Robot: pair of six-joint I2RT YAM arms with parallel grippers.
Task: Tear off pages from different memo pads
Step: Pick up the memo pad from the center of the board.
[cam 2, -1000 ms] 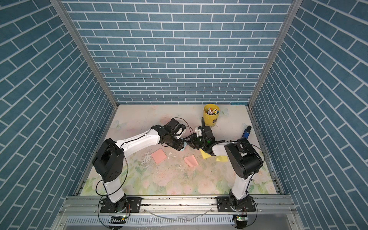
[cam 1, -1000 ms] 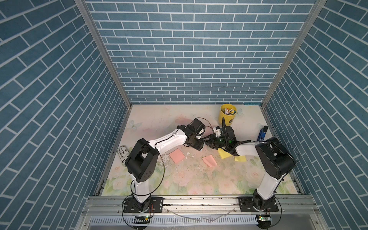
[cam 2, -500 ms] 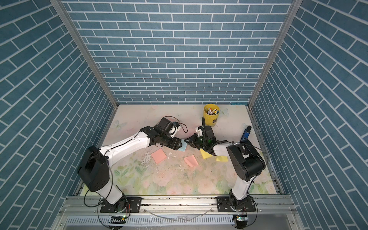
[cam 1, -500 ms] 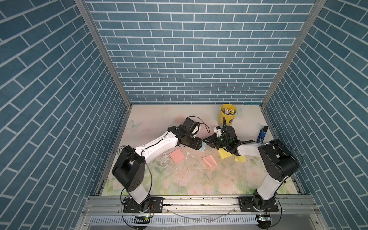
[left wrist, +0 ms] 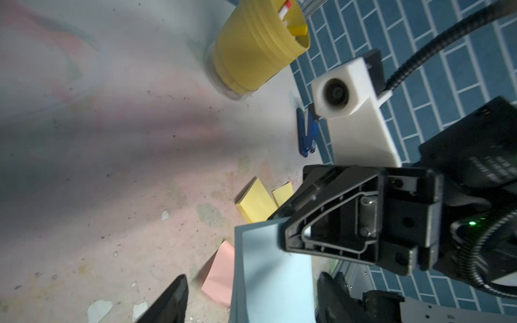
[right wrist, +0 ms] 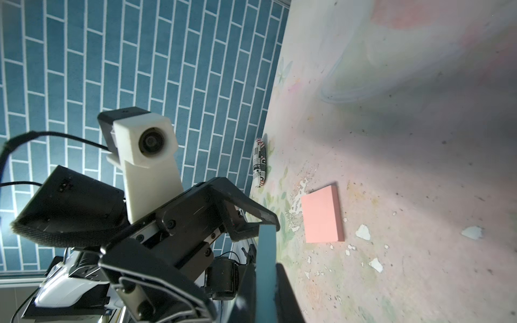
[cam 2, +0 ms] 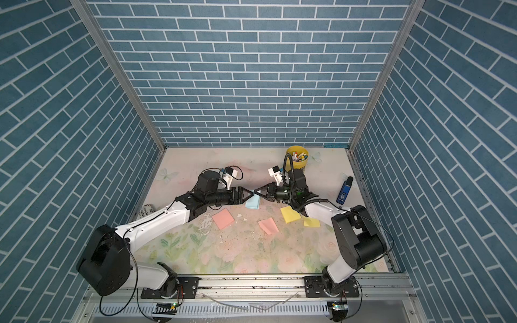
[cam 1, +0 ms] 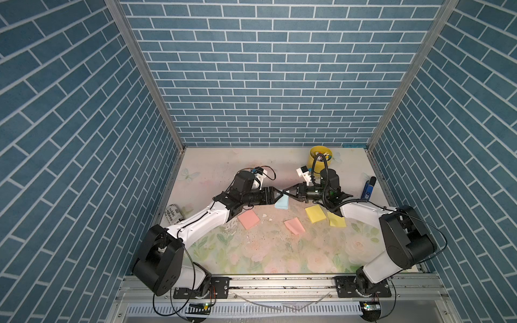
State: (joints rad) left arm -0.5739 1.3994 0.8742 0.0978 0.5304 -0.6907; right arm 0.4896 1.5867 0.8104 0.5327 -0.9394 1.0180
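blue pad (cam 1: 282, 202) lifted, between both grippers | right gripper (cam 1: 288, 191) jaws clamped on its corner | left gripper (cam 1: 277, 195) jaws apart, straddling its opposite edge

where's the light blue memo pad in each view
Top views: light blue memo pad sits mid-table between the two hands.
Left wrist: big pale block at the bottom.
Right wrist: its edge only, near the bottom.
Shared landmark: pink memo pad; partly hidden in left wrist.
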